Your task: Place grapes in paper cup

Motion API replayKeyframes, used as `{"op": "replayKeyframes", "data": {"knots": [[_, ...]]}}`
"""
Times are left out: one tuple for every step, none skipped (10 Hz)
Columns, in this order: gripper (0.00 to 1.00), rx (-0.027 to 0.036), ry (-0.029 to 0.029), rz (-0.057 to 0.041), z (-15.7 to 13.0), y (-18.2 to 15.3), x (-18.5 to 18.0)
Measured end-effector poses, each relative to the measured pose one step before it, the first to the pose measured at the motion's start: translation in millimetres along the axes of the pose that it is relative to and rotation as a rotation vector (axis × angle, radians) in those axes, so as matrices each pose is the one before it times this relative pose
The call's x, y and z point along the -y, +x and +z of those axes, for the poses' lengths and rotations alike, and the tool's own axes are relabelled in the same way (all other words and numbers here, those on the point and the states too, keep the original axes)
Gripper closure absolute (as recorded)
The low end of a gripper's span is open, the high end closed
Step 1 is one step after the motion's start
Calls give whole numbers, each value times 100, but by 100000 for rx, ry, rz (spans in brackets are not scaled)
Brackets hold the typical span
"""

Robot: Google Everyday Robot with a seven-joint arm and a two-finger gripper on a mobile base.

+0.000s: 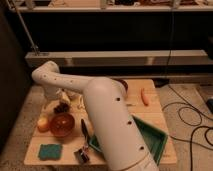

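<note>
Grasping step, seemingly: the end effector (64,97) hangs just above the grapes (61,107), its state impossible to tell; next comes a secure hold, then lifting.

There is 1 view. It looks down and forward from a high point on the robot's side of the bench (135,107). The white arm (107,125) enters at the bottom edge, where its thickest part lies nearest the lens and fills the lower middle of the frame. The view faces a metal rack (115,57) and a dark wall beyond the bench's far edge. The bench top lies at middling range, partly hidden behind the arm, with floor and cables (192,115) on the right. The pincer (64,97) sits at the arm's far end, left of centre, just above the grapes (61,107).
</note>
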Motion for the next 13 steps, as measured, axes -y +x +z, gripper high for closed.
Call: {"op": "replayKeyframes", "data": {"knots": [[20, 227, -543, 700, 119, 115, -220], [20, 228, -192, 395, 266, 107, 21], [20, 628, 188, 748, 827, 155, 113], [22, -191, 944, 882, 518, 324, 261], [28, -82, 197, 812, 340, 253, 47], [38, -81, 52, 957, 243, 235, 72], [49, -143, 670, 850, -135, 124, 140], [59, -82, 789, 722, -272, 95, -70], [67, -69, 601, 482, -344, 76, -92], [79, 137, 1231, 489, -331, -18, -101], [88, -150, 1703, -196, -328, -98, 136], [95, -635, 2471, -297, -551, -20, -66], [100, -1257, 3483, -186, -1126, -10, -95]]}}
